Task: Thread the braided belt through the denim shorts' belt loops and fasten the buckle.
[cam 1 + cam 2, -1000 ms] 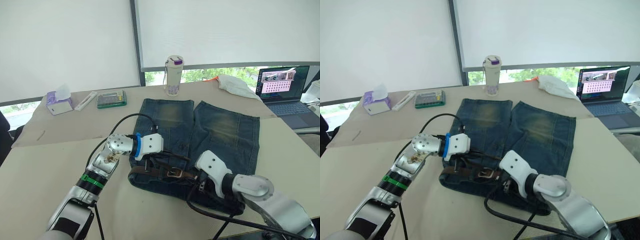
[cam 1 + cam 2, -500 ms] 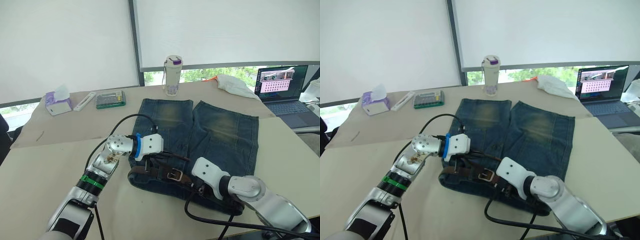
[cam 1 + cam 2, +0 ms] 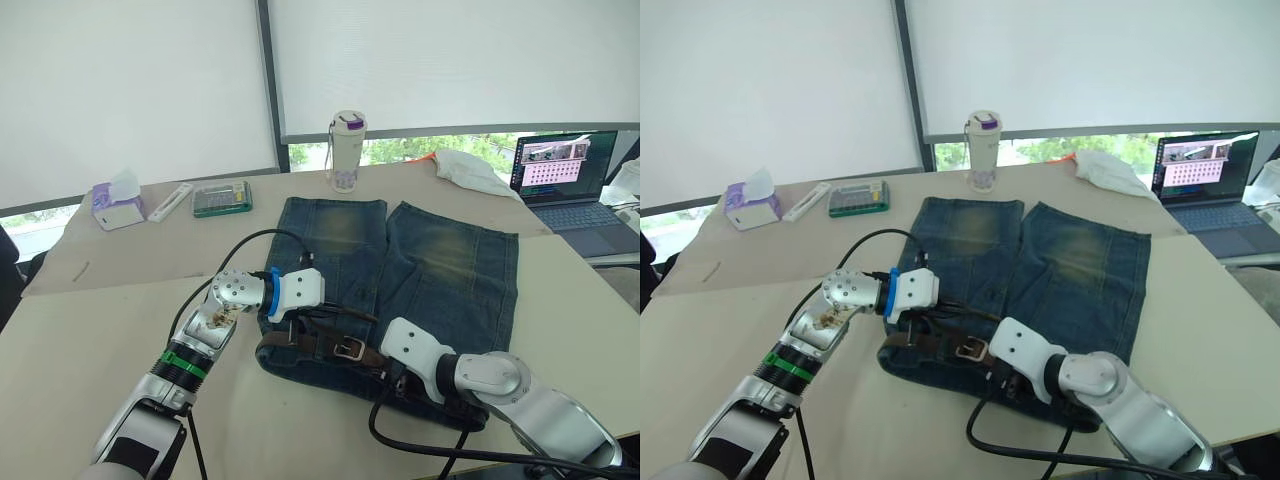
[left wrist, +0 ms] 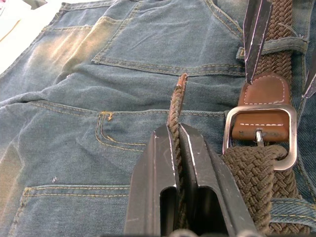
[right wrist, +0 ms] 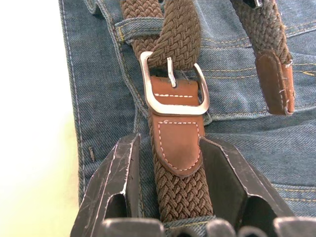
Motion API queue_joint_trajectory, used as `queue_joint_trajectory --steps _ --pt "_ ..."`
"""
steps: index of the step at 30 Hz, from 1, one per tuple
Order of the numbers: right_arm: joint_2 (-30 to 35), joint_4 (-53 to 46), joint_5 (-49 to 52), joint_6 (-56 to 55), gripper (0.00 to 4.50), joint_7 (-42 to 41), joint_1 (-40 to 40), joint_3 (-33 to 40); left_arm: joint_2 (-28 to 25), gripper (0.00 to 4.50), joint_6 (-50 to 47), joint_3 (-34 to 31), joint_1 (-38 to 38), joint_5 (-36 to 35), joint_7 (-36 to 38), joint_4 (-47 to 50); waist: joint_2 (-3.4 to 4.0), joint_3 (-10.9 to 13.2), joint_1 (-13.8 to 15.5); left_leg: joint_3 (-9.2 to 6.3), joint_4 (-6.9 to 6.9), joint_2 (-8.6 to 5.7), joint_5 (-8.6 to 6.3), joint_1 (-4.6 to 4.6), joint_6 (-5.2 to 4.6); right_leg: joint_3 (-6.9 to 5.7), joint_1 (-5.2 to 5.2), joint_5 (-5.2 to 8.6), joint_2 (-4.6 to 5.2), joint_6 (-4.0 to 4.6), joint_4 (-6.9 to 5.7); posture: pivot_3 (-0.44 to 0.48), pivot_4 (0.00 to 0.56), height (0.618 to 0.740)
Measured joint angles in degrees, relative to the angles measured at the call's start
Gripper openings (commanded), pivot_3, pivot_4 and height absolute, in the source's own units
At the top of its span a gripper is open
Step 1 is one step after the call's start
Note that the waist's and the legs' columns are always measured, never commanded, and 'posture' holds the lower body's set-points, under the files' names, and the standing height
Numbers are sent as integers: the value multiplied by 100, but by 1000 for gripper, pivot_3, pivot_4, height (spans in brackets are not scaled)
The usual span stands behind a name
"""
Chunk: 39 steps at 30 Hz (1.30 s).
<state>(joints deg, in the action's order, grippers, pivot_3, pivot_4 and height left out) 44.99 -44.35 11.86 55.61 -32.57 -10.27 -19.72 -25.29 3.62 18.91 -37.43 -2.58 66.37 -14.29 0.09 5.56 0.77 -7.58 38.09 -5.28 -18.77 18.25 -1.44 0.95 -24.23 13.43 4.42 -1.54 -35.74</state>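
Nearly done — belt (image 5: 180,192) through the loops (image 5: 136,27), prong in the buckle (image 5: 174,89).
Left gripper (image 4: 177,148) pinches the tail; right gripper (image 5: 170,163) spread astride the strap — tail still untucked.

No text, label, brand or number can be read on anything here.

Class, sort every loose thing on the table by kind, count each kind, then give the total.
Clothing: 2, shorts, belt
Drinkware: 1, bottle
Electronics: 1, laptop
Tissue box: 1
Green case: 1
White cloth: 1
White stick: 1
Total: 8
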Motion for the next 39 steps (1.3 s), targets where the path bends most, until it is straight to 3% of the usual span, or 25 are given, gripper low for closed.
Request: queue_joint_trajectory --steps 3,6,10,24,39 --pt "63 76 -101 0 2128 23 0 -9 -7 0 2 -1 0 0 0 -1 0 0 0 0 0 0 0 0 0 1 0 0 0 0 0 0 150 740" --pt "41 99 -136 0 1417 31 0 -18 -8 0 6 -1 0 -1 2 -1 0 0 -3 0 0 0 0 0 0 1 0 0 0 0 0 0 150 740" --pt "49 92 -214 -10 12 37 0 -72 -43 0 9 -11 0 -14 9 -1 0 0 0 0 0 0 0 0 0 1 0 0 0 0 0 0 150 740" --pt "-99 -147 -249 -16 12 245 103 303 -579 0 846 -152 35 -352 903 -3 1 0 -3 0 0 1 0 0 0 1 -2 0 2 0 1 0 150 740" --pt "-550 -175 -42 242 12 358 156 764 -594 0 1126 -154 -496 -651 1564 -313 1 -1 -10 0 0 0 0 1 0 -1 -2 0 -3 0 -2 0 150 740"
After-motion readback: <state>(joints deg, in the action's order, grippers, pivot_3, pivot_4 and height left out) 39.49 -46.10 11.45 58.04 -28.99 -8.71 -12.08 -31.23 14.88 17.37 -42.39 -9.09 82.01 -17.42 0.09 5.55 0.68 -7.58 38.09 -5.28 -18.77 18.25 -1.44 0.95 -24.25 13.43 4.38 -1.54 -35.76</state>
